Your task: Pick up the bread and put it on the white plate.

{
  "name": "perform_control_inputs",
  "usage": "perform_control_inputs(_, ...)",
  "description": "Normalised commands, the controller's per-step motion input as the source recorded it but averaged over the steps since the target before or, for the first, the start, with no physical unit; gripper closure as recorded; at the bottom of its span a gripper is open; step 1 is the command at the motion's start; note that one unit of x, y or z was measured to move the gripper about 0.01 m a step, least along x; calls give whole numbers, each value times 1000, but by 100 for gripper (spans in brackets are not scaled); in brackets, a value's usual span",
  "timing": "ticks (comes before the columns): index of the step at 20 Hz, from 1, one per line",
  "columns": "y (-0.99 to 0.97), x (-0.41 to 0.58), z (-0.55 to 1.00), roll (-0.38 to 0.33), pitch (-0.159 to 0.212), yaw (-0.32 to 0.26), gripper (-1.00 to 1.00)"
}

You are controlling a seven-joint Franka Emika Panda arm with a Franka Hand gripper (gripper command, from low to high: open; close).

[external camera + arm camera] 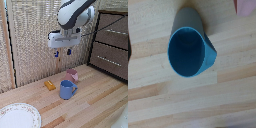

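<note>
The clamp [62, 51] is seen high above the table [100, 100], its 2 blue-tipped fingers [68, 50] parted with a clear gap between them and pointing down; nothing is held. The toast [50, 85] is found lying flat on the table, untouched, just beside the mug [67, 89] on the exterior view's left; a pink cup [73, 75] stands behind the mug, clear of it. The plate [19, 116] is noted at the near corner on the exterior view's left, well apart from the toast, with nothing on it.

In the wrist view only the mug [189, 52] is seen, from straight above, with a pink corner at the frame edge; neither the toast nor the fingers appear there; it is judged that the clamp is centred over the mug and not over the toast.

The governing relation is recorded as follows: the toast lies below the clamp and off to the exterior view's left; its long axis runs diagonally, from far-left to near-right in that view. It is judged that the approach is not yet made; a sideways shift before descent is called for, with the fingers set across the short side. The mug's closeness is flagged as a collision risk.
</note>
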Motion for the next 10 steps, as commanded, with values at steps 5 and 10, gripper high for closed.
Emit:
perform_control_inputs(5, 411, 414, -236, -108, 69, 65, -100)
perform_control_inputs(10, 422, 486, -246, -112, 111, 74, -100)
